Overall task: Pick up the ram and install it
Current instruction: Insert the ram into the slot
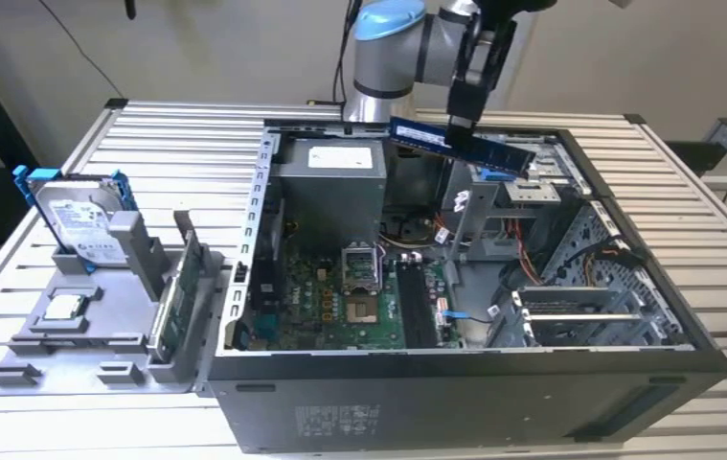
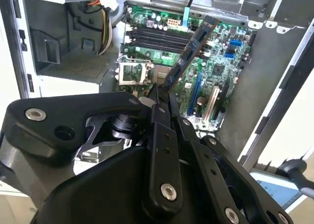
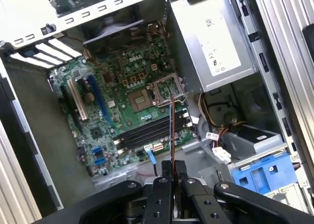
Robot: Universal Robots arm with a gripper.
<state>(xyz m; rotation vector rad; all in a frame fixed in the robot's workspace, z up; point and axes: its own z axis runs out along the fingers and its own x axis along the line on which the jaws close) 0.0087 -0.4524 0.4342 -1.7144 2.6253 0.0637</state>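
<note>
End effector [image 1: 462, 123]: clamped on the ram [image 1: 497, 153], above the computer case [image 1: 465, 393].
Care: its edge should run parallel to the memory slots [image 3: 142, 134] (no tilt).

Slim dark ram [image 1: 491, 151], tilted, held above open case [image 1: 465, 383].

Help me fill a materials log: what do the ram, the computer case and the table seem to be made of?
The ram: looks like dark blue circuit board, matt, with dark chips along it. The computer case: probably painted sheet metal, dark grey outside, bare perforated panels inside. The table: likely aluminium, pale satin slats.
</note>
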